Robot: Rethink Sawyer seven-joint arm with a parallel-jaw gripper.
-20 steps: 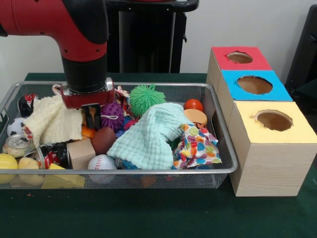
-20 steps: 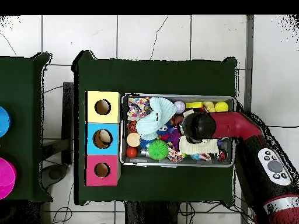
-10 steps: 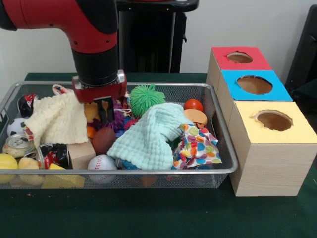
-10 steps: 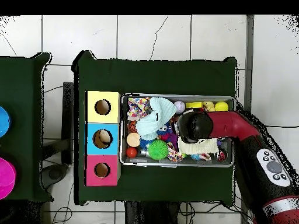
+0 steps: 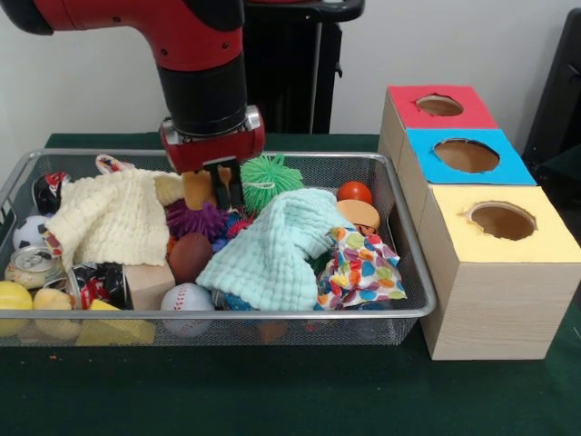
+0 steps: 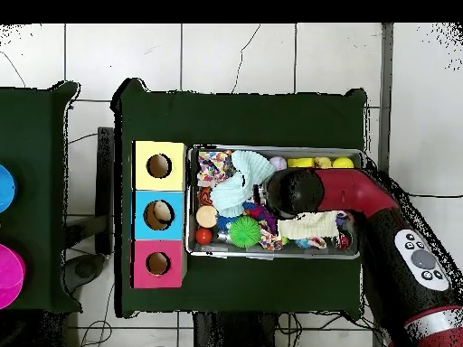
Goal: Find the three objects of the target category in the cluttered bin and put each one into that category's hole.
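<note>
Currently your gripper (image 5: 211, 186) pinches an orange block (image 5: 196, 188) above the wire bin (image 5: 399, 263); the three-hole box (image 5: 472, 218) sits beyond the bin's right edge.

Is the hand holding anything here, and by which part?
Yes: the hand grips a small orange-tan object, fingers clamped on its sides, lifted above the wire mesh bin. What the object is cannot be told.

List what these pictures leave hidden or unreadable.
- Gripper contents: front view shows something tan between the jaws; its identity is unclear.
- Same spot, overhead view: the arm covers it.
- Under the mint cloth: hidden.
- Blue box hole, overhead view: something pale inside, too small to identify.
</note>
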